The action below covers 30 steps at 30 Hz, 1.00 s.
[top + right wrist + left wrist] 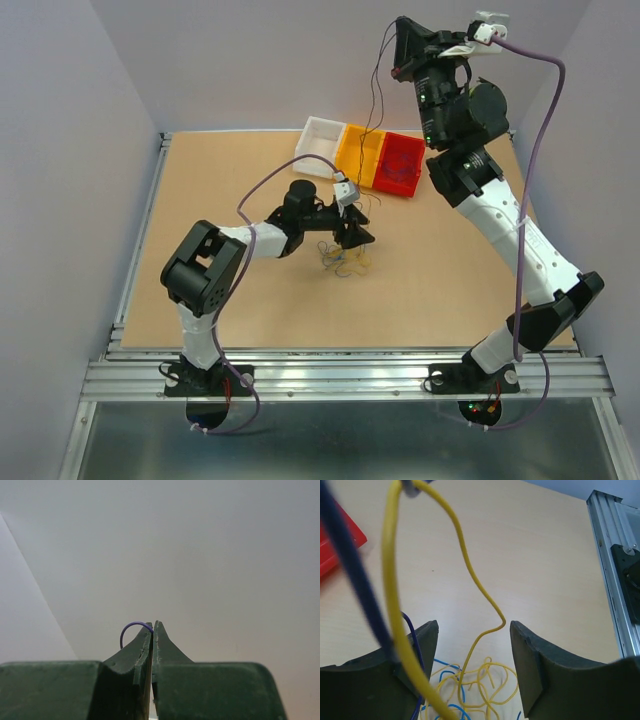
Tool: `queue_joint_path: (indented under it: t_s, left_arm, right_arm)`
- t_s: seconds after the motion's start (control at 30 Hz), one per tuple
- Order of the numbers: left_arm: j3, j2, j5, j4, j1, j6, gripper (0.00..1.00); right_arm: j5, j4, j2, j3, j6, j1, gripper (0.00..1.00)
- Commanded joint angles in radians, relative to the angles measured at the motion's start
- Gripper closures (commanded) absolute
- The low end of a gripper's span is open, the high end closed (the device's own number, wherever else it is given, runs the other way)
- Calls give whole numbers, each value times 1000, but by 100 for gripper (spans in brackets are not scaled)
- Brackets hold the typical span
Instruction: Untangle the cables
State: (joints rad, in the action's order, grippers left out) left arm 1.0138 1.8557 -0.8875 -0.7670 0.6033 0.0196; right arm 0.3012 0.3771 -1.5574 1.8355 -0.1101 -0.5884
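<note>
A tangle of thin yellow and blue cables (pixel 345 262) lies mid-table. My left gripper (pixel 356 238) hovers just above it, open. In the left wrist view the left gripper (pixel 474 627) stands open, and a yellow cable (pixel 465 555) rises free between its fingers. A dark blue cable (pixel 350 565) crosses in front of the left finger, above the pile (pixel 480 685). My right gripper (pixel 398 72) is raised high at the back, and a thin dark cable (pixel 374 110) hangs from it toward the pile. The right gripper (pixel 153 624) is shut on a purple cable (pixel 131 626), whose end curls out beside the tips.
A row of bins stands at the table's far side: white (pixel 320 135), orange (pixel 360 150) and red (pixel 400 160). The red bin's corner (pixel 335 545) shows behind and to the right of the left gripper. An aluminium rail (pixel 615 580) borders the table.
</note>
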Motion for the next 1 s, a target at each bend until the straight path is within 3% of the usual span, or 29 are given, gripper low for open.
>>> queue_joint_path:
  t_s: [0.0,0.07,0.2,0.37,0.77,0.97]
  left_arm:
    - [66,14,7,32,15,51,46]
    - [89,34,19,75,19,82,61]
    - [137,91,47,152,32,108,77]
    - [212,166,99,250,35,115,84]
    - [336,277,170,397,35,102,74]
    - [341,261,197,420,32,112,44]
  right_arm:
    - [32,77,48,10,-17,4,99]
    - [47,80,46,27,-11,4,100]
    - [117,100,26,102,50,5,99]
    - [187,147,-4,198,151,6,99]
    - [228,177,-6,271,224,5,99]
    - [250,186,-7,263,266,6,99]
